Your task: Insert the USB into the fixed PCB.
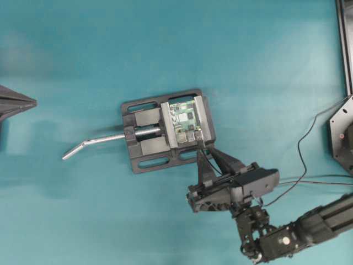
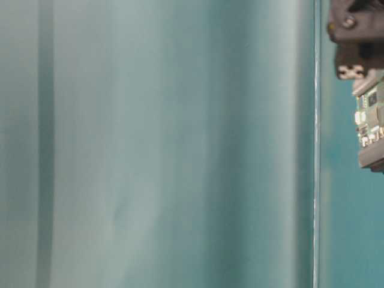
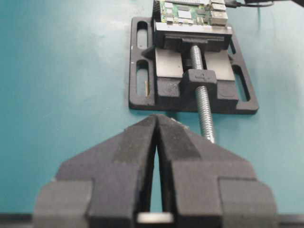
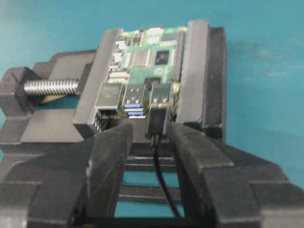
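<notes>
Matt black vise (image 4: pixel 204 71), shiny threaded metal screw (image 4: pixel 50 88)

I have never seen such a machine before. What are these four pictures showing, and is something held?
This is a robot with two arms on a teal table. One picture looks from overhead, one from table level (mostly blurred), and two from cameras on the wrists. A black vise with a bent silver handle clamps a small green PCB. The right gripper stands at the board's edge; between its parted jaws is the USB, a black plug on a thin cable, at a port. Whether the jaws press it, I cannot tell. The left gripper is shut, holds nothing, and waits apart from the vise.
</notes>
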Tool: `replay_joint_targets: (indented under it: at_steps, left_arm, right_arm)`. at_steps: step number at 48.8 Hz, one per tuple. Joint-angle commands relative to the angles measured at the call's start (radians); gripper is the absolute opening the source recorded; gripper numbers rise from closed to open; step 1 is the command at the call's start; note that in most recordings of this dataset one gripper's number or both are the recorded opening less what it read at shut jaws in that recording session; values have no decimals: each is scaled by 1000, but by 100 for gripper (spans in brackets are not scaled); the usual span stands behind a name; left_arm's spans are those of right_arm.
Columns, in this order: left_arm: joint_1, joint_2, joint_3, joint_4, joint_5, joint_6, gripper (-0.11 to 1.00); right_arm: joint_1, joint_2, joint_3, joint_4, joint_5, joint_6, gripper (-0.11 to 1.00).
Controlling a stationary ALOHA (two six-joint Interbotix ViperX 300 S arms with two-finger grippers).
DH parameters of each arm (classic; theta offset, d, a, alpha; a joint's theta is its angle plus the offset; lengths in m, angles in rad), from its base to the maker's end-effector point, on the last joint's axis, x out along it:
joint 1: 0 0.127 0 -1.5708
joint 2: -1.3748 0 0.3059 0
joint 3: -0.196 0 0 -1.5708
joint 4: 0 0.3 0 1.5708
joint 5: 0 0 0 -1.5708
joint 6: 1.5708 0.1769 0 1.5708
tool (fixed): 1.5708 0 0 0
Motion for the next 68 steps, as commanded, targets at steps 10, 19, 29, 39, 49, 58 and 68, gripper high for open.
replay_joint_targets:
  at_steps: [10,19,29,39,49,58,68]
  left_arm:
    - [3,9,-29,2,-5,-6,0]
    - [3,9,-29,3,-5,-6,0]
    - [3,9,-29,2,-5,-6,0]
    - [3,9,-29,2,-5,-6,0]
    - [3,9,-29,3,-5,-6,0]
    - [3,9,-31,3,-5,-6,0]
    - [3,9,-29,2,-5,-6,0]
  right_arm:
    - [31,-127,91,-5,120,-12,45]
    - [37,-155,150,-11,298,-26,47]
    - [43,-244,236,-43,359,-29,65]
    - [40,-437,413,-110,370,-29,72]
    - [0,-638,603,-236,422,-29,72]
    - [-86,-819,738,-400,595,-35,72]
    - [-256,-988,811,-594,778,-144,72]
